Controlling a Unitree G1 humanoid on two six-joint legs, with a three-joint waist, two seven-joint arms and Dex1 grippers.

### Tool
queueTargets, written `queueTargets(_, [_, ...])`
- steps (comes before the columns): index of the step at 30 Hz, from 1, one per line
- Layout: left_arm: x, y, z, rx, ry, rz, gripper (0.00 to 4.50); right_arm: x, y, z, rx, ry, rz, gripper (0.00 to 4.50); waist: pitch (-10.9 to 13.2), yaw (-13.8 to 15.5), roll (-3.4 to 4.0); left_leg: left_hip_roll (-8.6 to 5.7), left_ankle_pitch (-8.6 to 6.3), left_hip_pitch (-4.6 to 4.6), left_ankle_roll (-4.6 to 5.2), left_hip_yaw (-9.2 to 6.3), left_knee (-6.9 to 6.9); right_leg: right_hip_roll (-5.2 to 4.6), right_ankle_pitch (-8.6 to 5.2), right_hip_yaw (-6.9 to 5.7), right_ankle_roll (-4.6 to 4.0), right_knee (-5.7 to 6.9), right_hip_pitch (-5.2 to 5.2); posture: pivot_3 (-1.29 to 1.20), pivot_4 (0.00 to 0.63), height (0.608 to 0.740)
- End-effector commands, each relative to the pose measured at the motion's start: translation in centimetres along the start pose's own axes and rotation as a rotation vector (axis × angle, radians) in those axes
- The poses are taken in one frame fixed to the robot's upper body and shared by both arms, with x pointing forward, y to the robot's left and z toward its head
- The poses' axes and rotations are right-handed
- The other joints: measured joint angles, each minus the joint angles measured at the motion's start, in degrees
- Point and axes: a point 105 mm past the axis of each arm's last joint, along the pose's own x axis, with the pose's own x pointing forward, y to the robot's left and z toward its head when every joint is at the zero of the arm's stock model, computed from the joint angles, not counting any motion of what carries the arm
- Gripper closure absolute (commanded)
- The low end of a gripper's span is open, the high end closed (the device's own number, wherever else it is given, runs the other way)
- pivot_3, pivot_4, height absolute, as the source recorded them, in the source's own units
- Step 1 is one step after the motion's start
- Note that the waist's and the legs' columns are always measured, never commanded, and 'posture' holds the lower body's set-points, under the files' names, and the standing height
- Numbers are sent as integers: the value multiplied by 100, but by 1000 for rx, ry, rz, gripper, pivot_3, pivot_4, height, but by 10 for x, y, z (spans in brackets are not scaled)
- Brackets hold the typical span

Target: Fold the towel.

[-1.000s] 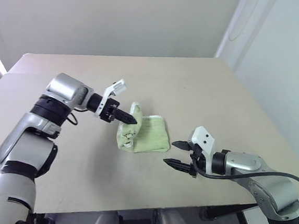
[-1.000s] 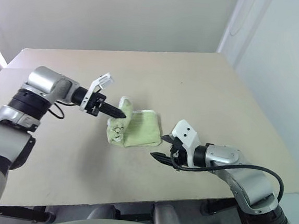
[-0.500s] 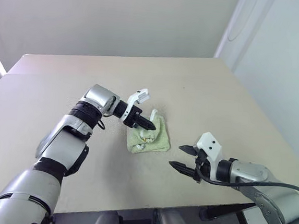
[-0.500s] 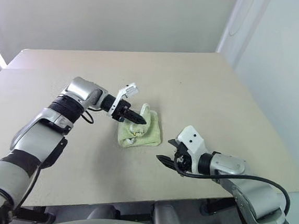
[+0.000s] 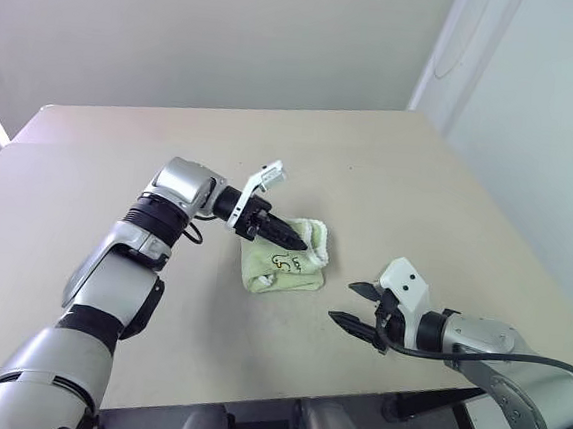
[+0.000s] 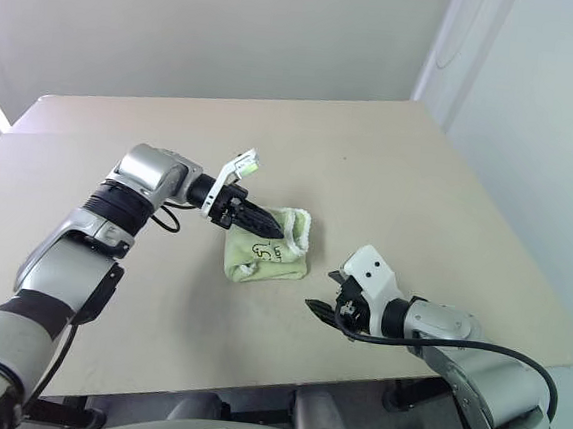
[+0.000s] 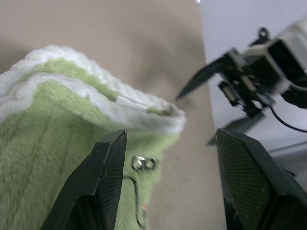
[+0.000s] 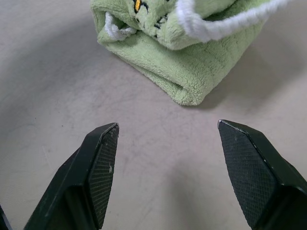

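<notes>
the left gripper, pinched on the cloth a second ago, now stands spread over the light green terry-cloth towel, folded into a small bundle with white edging uppermost; the right gripper waits spread just beside it

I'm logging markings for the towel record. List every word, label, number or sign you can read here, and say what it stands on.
Dark printed mark on the towel: curly strokes, perhaps a logo or digits, too small to read.
Small embroidered mark with a yellow spot, on the towel in the right wrist view: not readable.
No other writing on the table or the arms.
</notes>
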Motion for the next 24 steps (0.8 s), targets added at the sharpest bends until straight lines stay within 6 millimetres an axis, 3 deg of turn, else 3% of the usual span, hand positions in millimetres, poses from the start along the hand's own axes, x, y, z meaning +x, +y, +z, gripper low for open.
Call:
queueTargets(1, [-15, -14, 19, 151, -63, -2, 1326, -4, -9, 19, -55, -60, -33, 1056, 0, -2, 0, 0, 0, 1, 0, 0, 1, 0, 0, 0, 0, -1, 0, 0, 0, 712])
queueTargets(3, [-25, -9, 26, 240, -109, 77, 1326, -3, -14, 32, -56, -117, -50, 1056, 0, -2, 0, 0, 0, 1, 0, 1, 1, -1, 0, 1, 1, -1, 0, 0, 0, 712])
queueTargets(7, [-52, 7, 27, 471, -156, 282, 1326, -13, -21, 81, 40, -362, -5, 1056, -3, -11, 8, 1, 0, 1, 0, 1, -3, 3, 2, 2, 0, 8, 2, 0, 0, 712])
queueTargets(12, [-66, 22, -8, 632, -29, 405, 1326, -4, -26, 104, 36, -401, 42, 1056, -4, 12, 10, 2, 0, 3, 0, -2, -3, 4, 3, 2, -1, 9, 4, 0, 0, 712])
queueTargets(15, [-63, 27, -6, 713, -99, 453, 1326, 12, -23, 110, -30, -390, 73, 1056, -4, 88, 9, 1, 0, 3, 0, -1, 6, -1, 4, 2, -1, 3, -3, 0, 0, 712])
queueTargets(19, [-44, 36, 1, 762, -176, 500, 1326, 39, -27, 117, -43, -403, 99, 1056, -6, 166, 7, -1, 0, 0, 0, 0, 10, -2, 6, 3, 2, -2, -2, 0, 0, 712])
queueTargets(21, [-36, 30, -4, 774, -174, 433, 1326, 53, -30, 118, -39, -402, 109, 1056, -6, 144, 7, -2, 0, -1, 0, 0, 9, -2, 17, 3, 13, -2, -2, 0, 0, 712])
queueTargets(24, [-29, 26, -28, 779, -90, 338, 1326, 81, -32, 96, -8, -330, 131, 1056, -10, 68, 8, 0, 0, 0, 0, 5, 4, 2, 28, 5, -1, 3, -1, 0, 0, 712])
